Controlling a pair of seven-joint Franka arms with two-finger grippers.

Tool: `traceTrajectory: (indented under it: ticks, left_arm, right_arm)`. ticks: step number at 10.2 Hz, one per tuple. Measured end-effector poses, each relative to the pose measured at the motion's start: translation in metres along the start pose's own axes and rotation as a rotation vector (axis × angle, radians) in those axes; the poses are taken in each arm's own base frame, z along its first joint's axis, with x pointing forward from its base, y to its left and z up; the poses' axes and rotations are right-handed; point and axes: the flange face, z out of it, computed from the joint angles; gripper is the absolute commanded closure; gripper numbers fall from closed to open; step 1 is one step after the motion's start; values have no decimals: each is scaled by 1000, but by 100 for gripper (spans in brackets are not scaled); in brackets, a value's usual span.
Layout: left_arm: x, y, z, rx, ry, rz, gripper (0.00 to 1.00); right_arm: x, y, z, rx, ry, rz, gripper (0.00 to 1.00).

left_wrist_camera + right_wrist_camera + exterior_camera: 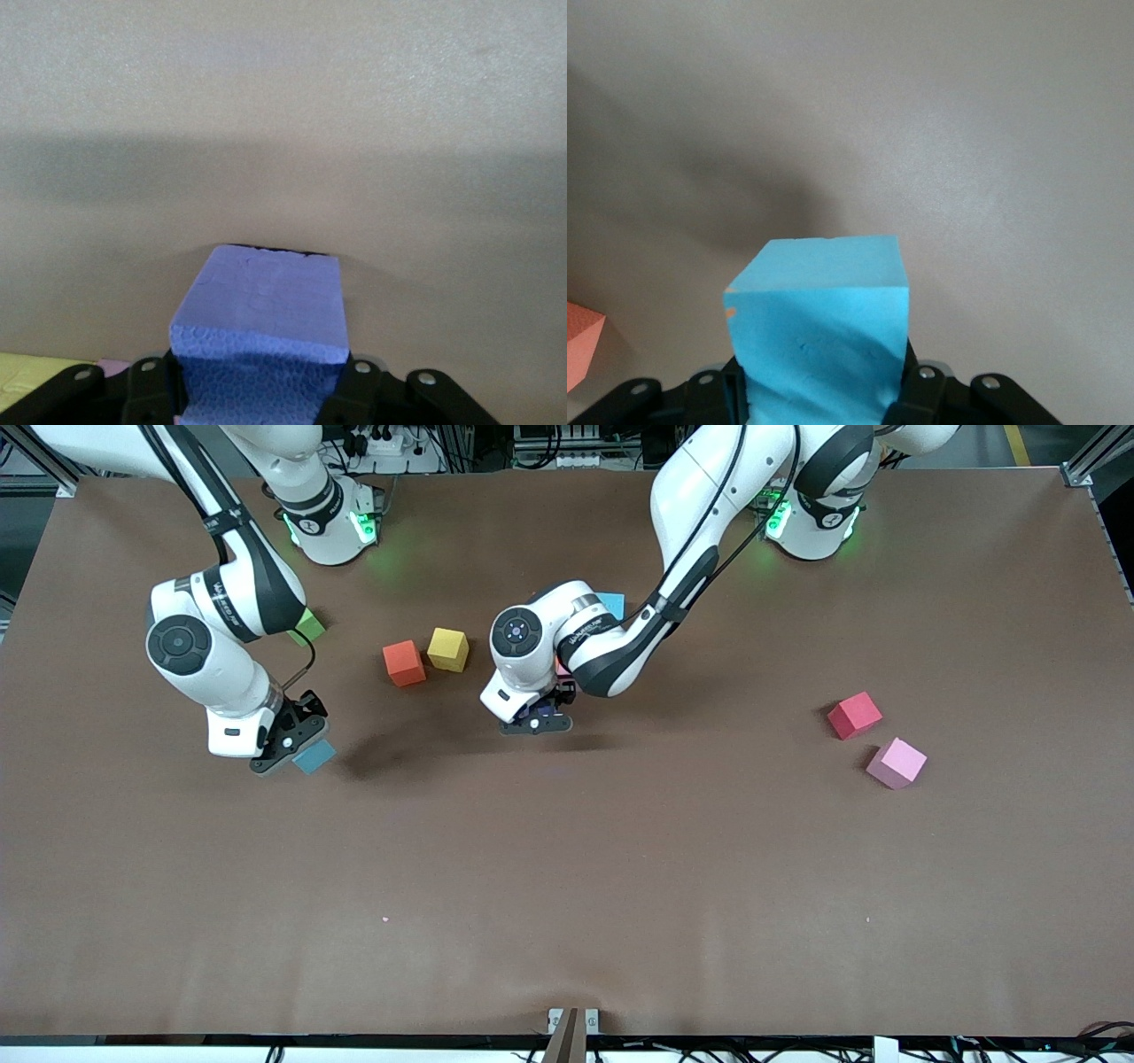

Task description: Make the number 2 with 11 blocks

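Tabletop of brown matte board (567, 886) is giving you wide bare room toward the front camera. You are seeing the left gripper (535, 722) clamping a purple foam cube (261, 332) over the middle, its arm hiding a pink cube and part of a blue one (611, 603). The right gripper (285, 755) is pinching a sky-blue foam cube (819, 323), corner-on, above the table. No digit is standing yet.
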Motion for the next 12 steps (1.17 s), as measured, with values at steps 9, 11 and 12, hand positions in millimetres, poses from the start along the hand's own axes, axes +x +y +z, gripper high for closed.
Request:
traceTrajectory:
  ticks: [9, 11, 12]
  left_arm:
    - [-3, 1, 1, 6, -7, 2, 82]
    - [-3, 1, 1, 7, -7, 2, 55]
    - [-3, 1, 1, 7, -7, 2, 1]
  right_arm:
    - [4, -3, 2, 22, 6, 6, 69]
    - [6, -7, 1, 22, 7, 1, 69]
    - [10, -11, 0, 20, 10, 6, 69]
